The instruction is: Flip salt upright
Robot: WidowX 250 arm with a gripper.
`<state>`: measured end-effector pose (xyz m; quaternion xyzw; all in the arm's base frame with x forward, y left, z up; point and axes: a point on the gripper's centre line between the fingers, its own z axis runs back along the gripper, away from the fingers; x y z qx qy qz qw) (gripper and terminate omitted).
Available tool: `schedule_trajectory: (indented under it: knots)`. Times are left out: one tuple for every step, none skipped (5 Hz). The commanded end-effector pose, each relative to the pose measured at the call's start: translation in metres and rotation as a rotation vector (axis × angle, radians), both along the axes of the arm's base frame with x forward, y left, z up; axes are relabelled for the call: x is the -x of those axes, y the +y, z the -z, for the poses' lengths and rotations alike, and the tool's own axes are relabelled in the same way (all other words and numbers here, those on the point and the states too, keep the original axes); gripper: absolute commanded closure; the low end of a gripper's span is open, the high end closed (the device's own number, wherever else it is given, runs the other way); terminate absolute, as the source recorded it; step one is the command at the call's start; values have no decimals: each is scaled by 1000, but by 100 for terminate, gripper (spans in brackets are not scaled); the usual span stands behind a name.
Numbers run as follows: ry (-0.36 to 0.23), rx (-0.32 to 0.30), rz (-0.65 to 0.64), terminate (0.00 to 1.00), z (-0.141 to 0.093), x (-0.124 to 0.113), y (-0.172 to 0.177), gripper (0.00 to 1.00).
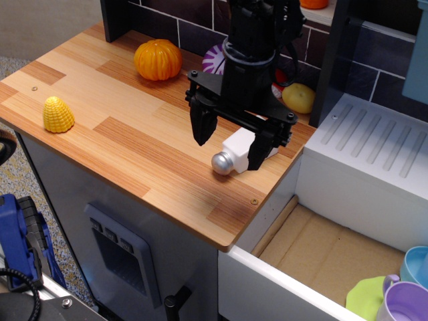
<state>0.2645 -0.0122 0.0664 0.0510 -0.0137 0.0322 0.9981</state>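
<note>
The salt (242, 146) is a small white blocky shaker with a shiny silver ball top (224, 162). It lies on its side on the wooden counter (134, 147) near the right edge, with the ball pointing to the front left. My black gripper (231, 142) hangs right over it with the jaws spread wide. The left finger (201, 127) stands apart from the salt. The right finger (259, 151) is against or just in front of the white body and hides part of it.
An orange toy pumpkin (158, 59) sits at the back of the counter and a yellow corn toy (57, 115) at the left edge. A yellow fruit (299, 97) and a purple-white object (214, 60) lie behind the arm. A white sink unit (374, 154) stands to the right, with cups (401, 294) below.
</note>
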Motion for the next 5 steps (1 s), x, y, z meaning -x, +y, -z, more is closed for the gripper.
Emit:
schedule_trajectory:
  knots:
    - [0, 0, 0, 0, 0, 0, 0, 0]
    - [-82, -37, 100, 0, -3, -2, 5, 0]
    - [-131, -50, 180, 0, -1, -5, 11, 0]
    - [-167, -81, 221, 0, 4, -9, 17, 0]
    - [-189, -65, 230, 0, 10, -13, 23, 0]
